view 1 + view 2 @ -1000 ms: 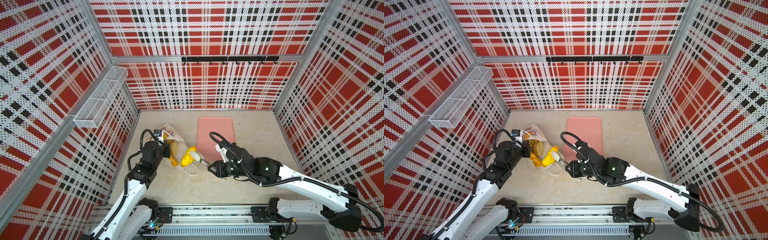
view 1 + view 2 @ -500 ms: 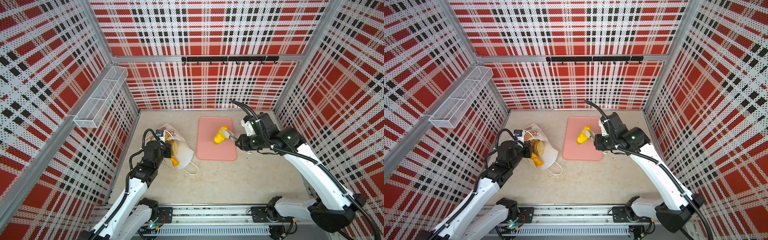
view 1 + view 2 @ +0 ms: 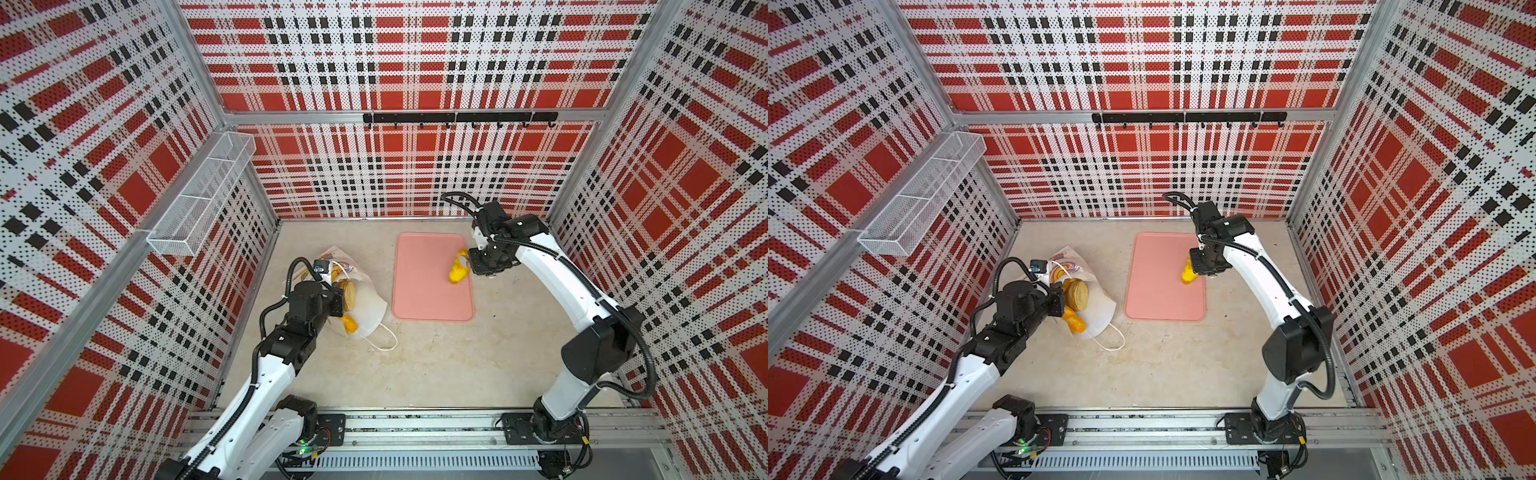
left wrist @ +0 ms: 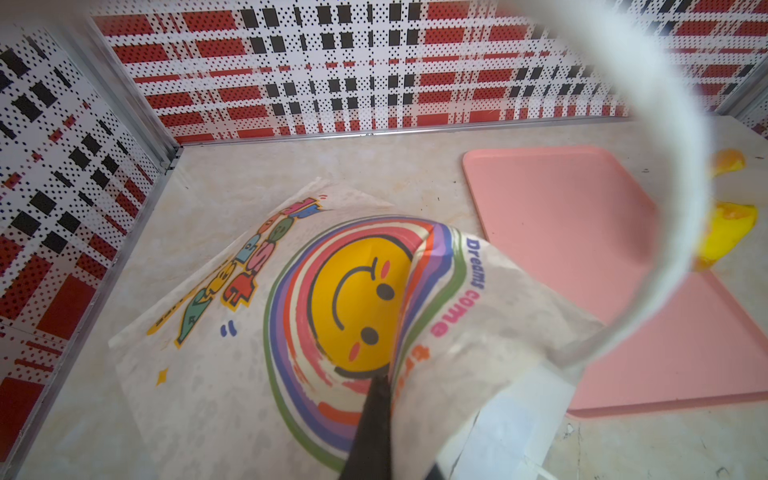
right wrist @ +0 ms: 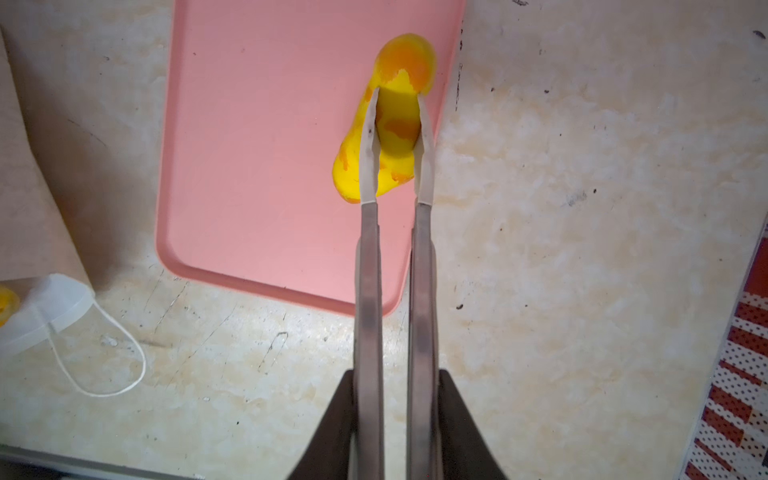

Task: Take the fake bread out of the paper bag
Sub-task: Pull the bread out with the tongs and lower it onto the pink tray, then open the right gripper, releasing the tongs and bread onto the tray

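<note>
The white paper bag (image 3: 368, 301) (image 3: 1098, 309) lies on its side left of the pink tray (image 3: 424, 295) (image 3: 1158, 295), its rainbow print (image 4: 291, 332) facing up. My left gripper (image 4: 377, 380) (image 3: 337, 301) is shut on a fold of the bag's paper at its mouth. A round brown bread (image 3: 348, 293) (image 3: 1076, 294) and a yellow bread (image 3: 348, 324) (image 3: 1074, 323) show in the mouth. My right gripper (image 5: 397, 94) (image 3: 467, 264) (image 3: 1192, 267) holds metal tongs that pinch a curved yellow-orange bread (image 5: 405, 62) (image 3: 457, 272) (image 3: 1187, 276) over the tray's right edge.
The bag's white cord handle (image 3: 384, 341) (image 5: 104, 374) trails on the floor toward the front. A wire basket (image 3: 199, 203) hangs on the left wall and a black hook rail (image 3: 457, 117) on the back wall. The arms' base rail (image 3: 415, 428) runs along the front.
My right gripper has carried the yellow-orange bread from the bag's mouth rightward and back to the tray's right edge. My left gripper has kept its hold on the bag.
</note>
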